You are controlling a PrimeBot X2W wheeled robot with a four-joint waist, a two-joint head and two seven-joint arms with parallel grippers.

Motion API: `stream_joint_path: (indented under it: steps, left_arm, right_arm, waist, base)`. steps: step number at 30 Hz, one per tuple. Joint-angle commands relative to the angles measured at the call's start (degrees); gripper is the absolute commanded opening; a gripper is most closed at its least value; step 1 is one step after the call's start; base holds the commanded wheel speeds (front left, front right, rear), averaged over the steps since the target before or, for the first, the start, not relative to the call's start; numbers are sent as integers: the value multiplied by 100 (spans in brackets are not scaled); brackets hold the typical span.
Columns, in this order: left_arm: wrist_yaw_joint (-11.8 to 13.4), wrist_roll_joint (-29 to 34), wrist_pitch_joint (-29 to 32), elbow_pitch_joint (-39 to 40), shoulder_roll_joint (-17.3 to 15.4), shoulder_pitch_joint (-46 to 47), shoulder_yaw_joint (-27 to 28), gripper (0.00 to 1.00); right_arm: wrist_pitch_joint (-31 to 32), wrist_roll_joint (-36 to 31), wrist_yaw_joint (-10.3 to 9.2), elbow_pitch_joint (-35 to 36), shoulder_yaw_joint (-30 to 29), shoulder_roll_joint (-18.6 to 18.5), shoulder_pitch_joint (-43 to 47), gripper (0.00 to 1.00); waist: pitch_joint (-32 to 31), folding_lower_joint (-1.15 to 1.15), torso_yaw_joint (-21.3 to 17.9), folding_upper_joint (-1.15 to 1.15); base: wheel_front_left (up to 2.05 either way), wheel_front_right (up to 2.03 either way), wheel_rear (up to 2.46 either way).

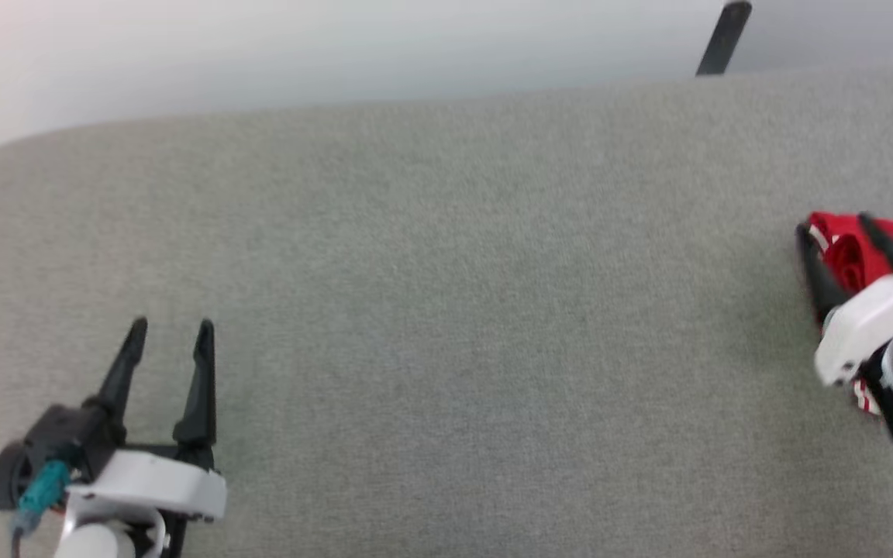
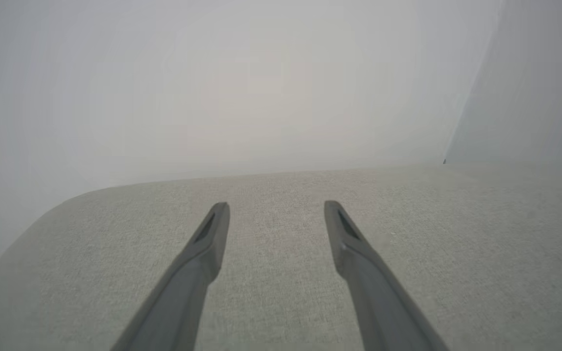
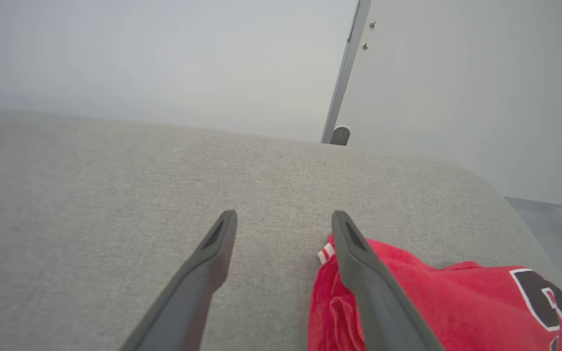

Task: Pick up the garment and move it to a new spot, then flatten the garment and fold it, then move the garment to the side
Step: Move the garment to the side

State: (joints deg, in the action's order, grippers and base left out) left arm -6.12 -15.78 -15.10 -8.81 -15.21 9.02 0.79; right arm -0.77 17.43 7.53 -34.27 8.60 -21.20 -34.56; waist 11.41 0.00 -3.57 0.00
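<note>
Left gripper (image 1: 171, 325) nearest, jaws wide apart, nothing in them, over bare grey surface (image 1: 446, 271). Right gripper (image 3: 285, 217) at the right end, jaws also apart, one finger over the garment (image 3: 456, 302) edge, not pinching it. Garment lies bunched there, lettering partly showing. Folded or not, can't tell; likely either set aside or untouched. Dark pole (image 1: 722, 39) beyond far edge

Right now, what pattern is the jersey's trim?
Red-and-white stripes; the trim shows best in the right wrist view.
</note>
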Motion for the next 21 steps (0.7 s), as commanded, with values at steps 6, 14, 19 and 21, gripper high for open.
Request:
stream_joint_path:
  steps: [6,14,19,21]
  left_arm:
    - [-35,-94,1,-249,208,-389,73,100]
    - [-86,-154,1,-377,312,-729,52,100]
    - [-98,-174,0,-259,345,-969,107,100]
    - [-99,-143,0,-151,364,-1058,134,100]
  right_arm:
    - [-340,249,-9,482,-104,189,1007,100]
    - [-423,250,-9,1366,-485,320,2088,100]
    - [-273,99,-9,1944,-794,405,2602,100]
    - [-174,25,-9,2191,-924,486,2775,100]
  waist:
    - [-798,0,424,0]
    - [-1068,0,606,0]
    - [-1103,0,645,0]
    - [-1092,0,652,0]
  base:
    - [0,0,0]
    - [0,0,0]
    - [0,0,0]
    - [0,0,0]
